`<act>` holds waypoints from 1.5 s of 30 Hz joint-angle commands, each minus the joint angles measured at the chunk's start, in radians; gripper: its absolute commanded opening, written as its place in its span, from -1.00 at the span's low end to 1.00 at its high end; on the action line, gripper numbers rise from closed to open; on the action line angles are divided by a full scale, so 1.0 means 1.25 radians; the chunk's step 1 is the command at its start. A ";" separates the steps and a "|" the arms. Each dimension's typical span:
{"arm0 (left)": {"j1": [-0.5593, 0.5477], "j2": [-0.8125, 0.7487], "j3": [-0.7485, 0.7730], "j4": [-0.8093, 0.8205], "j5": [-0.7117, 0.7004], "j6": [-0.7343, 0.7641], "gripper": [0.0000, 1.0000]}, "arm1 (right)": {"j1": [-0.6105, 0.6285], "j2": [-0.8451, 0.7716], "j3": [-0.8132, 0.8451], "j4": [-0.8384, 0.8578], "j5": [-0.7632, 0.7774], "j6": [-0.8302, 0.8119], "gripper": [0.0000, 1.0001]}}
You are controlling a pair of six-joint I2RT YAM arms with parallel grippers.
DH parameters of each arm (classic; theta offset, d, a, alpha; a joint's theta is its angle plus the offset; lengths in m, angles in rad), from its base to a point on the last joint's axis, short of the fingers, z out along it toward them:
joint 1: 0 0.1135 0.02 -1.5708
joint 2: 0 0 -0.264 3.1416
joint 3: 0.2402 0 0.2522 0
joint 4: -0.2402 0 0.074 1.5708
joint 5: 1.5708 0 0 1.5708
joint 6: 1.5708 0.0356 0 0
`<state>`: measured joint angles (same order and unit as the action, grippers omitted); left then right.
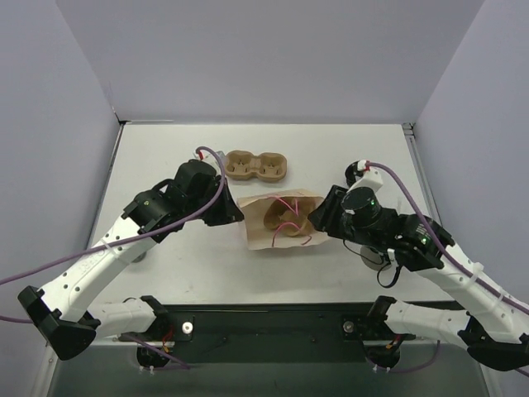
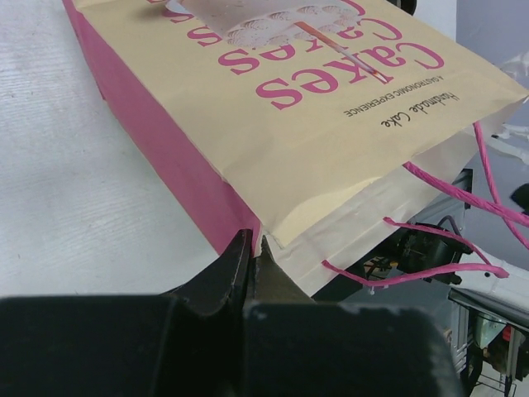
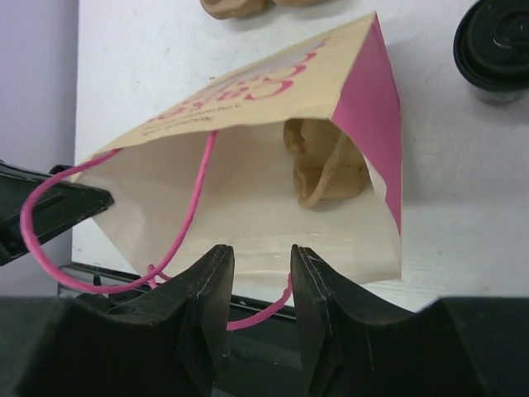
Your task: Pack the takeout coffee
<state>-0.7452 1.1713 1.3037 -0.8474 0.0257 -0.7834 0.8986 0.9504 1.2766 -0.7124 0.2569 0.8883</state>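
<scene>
At the middle of the table (image 1: 165, 149) a paper bag (image 2: 347, 157) lies on its side, mouth gaping; the left end effector (image 2: 254, 244) is pinched on the bag's mouth corner; the right end effector (image 3: 260, 256) stands narrowly parted at the bag's lower lip, gripping nothing visible; inside the bag sits a pulp tray (image 3: 326, 165); off the bag's pink side, apart, stands a lidded coffee cup (image 3: 496, 41); probably light, thin-walled, crushable, spill-prone; best taken round the wall below the lid, kept upright.

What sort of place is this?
Probably a robotics lab test booth: bare walls box in a white table, two cabled robot arms bolted at its edge, a paper cake bag between them.
</scene>
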 commanded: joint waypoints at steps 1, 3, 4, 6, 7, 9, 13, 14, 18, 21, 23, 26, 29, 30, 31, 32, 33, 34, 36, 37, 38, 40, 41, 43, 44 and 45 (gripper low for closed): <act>0.005 -0.019 -0.004 0.055 0.043 -0.009 -1.00 | 0.065 0.016 -0.020 -0.063 0.102 0.122 -0.31; 0.005 -0.023 -0.010 0.055 0.051 -0.007 -1.00 | 0.076 0.030 -0.020 -0.094 0.145 0.173 -0.30; 0.006 -0.025 -0.013 0.055 0.052 -0.004 -1.00 | 0.078 0.035 -0.020 -0.102 0.155 0.184 -0.30; 0.008 -0.030 -0.022 0.057 0.059 -0.003 -1.00 | 0.079 0.057 -0.020 -0.120 0.189 0.204 -0.30; 0.010 -0.031 -0.024 0.059 0.064 -0.003 -1.00 | 0.079 0.064 -0.021 -0.128 0.202 0.207 -0.30; 0.011 -0.036 -0.028 0.062 0.071 -0.003 -1.00 | 0.080 0.091 -0.025 -0.131 0.223 0.216 -0.30; 0.011 -0.041 -0.039 0.075 0.082 -0.004 -1.00 | 0.079 0.148 -0.006 -0.128 0.245 0.203 -0.28; 0.011 -0.046 -0.042 0.077 0.085 -0.007 -1.00 | 0.079 0.161 0.005 -0.127 0.246 0.199 -0.29; 0.011 -0.057 -0.056 0.088 0.090 -0.018 -1.00 | 0.084 0.191 0.008 -0.127 0.260 0.223 -0.30; 0.011 -0.063 -0.060 0.088 0.089 -0.021 -1.00 | 0.090 0.191 -0.012 -0.121 0.294 0.254 -0.30; 0.011 -0.063 -0.060 0.088 0.087 -0.022 -1.00 | 0.097 0.193 -0.025 -0.109 0.318 0.269 -0.31; 0.011 -0.057 -0.064 0.091 0.095 -0.029 -1.00 | 0.120 0.194 -0.046 -0.107 0.344 0.298 -0.31; 0.011 -0.055 -0.064 0.093 0.101 -0.032 -1.00 | 0.136 0.203 -0.044 -0.109 0.361 0.298 -0.32; 0.011 -0.055 -0.065 0.093 0.101 -0.034 -1.00 | 0.140 0.203 -0.047 -0.111 0.363 0.311 -0.33; 0.011 -0.057 -0.066 0.096 0.101 -0.034 -1.00 | 0.143 0.205 -0.048 -0.125 0.364 0.323 -0.35; 0.011 -0.057 -0.067 0.099 0.101 -0.035 -1.00 | 0.147 0.204 -0.051 -0.130 0.365 0.334 -0.36; 0.011 -0.058 -0.071 0.101 0.101 -0.038 -1.00 | 0.149 0.203 -0.053 -0.133 0.368 0.342 -0.36; 0.011 -0.060 -0.072 0.106 0.102 -0.040 -1.00 | 0.150 0.204 -0.059 -0.136 0.370 0.351 -0.36; 0.011 -0.063 -0.076 0.110 0.103 -0.046 -1.00 | 0.150 0.214 -0.069 -0.136 0.377 0.353 -0.34; 0.011 -0.063 -0.077 0.112 0.103 -0.046 -1.00 | 0.150 0.218 -0.069 -0.136 0.387 0.358 -0.34; 0.011 -0.065 -0.078 0.112 0.103 -0.046 -1.00 | 0.150 0.223 -0.073 -0.134 0.393 0.363 -0.34; 0.011 -0.063 -0.078 0.111 0.105 -0.046 -1.00 | 0.151 0.231 -0.073 -0.132 0.404 0.368 -0.33; 0.011 -0.066 -0.081 0.112 0.105 -0.046 -1.00 | 0.149 0.242 -0.070 -0.132 0.415 0.366 -0.33; 0.011 -0.065 -0.082 0.111 0.106 -0.048 -1.00 | 0.148 0.253 -0.064 -0.130 0.422 0.361 -0.34; 0.011 -0.065 -0.082 0.111 0.107 -0.049 -1.00 | 0.146 0.267 -0.063 -0.130 0.419 0.355 -0.34; 0.011 -0.066 -0.081 0.111 0.107 -0.049 -1.00 | 0.144 0.270 -0.062 -0.127 0.415 0.356 -0.35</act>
<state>-0.7368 1.1118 1.2022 -0.7521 0.1429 -0.8345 1.0809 1.2568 1.1976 -0.8417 0.7021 1.3132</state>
